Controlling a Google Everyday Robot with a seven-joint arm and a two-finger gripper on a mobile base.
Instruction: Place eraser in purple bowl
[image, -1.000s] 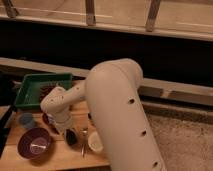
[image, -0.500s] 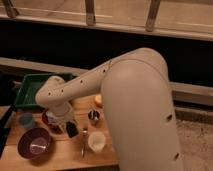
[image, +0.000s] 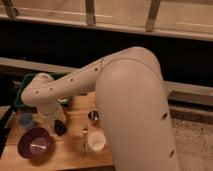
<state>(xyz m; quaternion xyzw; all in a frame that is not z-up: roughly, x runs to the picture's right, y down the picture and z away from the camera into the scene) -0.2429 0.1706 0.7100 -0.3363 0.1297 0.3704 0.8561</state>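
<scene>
Reaching down from the right, the robot's white arm (image: 125, 100) fills most of the view and bends at an elbow over the left part of the wooden table (image: 70, 157). The gripper (image: 59, 125) hangs below the wrist, well above the tabletop, just right of the purple bowl. A dark object sits at its tip (image: 60, 128); whether this is the eraser or part of the gripper itself cannot be told, and the state of the claw cannot be told either.

The purple bowl (image: 35, 143) stands at the front left of the table, upright, with a paler bottom showing inside. No dark block is visible in it.

Behind the bowl, near the left edge, stands a small blue-grey cup (image: 26, 120). A green tray (image: 27, 85) lies at the back left, partly hidden by the arm. To the right of the gripper are a small metal cup (image: 93, 116), a white cup (image: 96, 141) nearer the front, and a slim utensil (image: 84, 142) lying just left of the white cup.
</scene>
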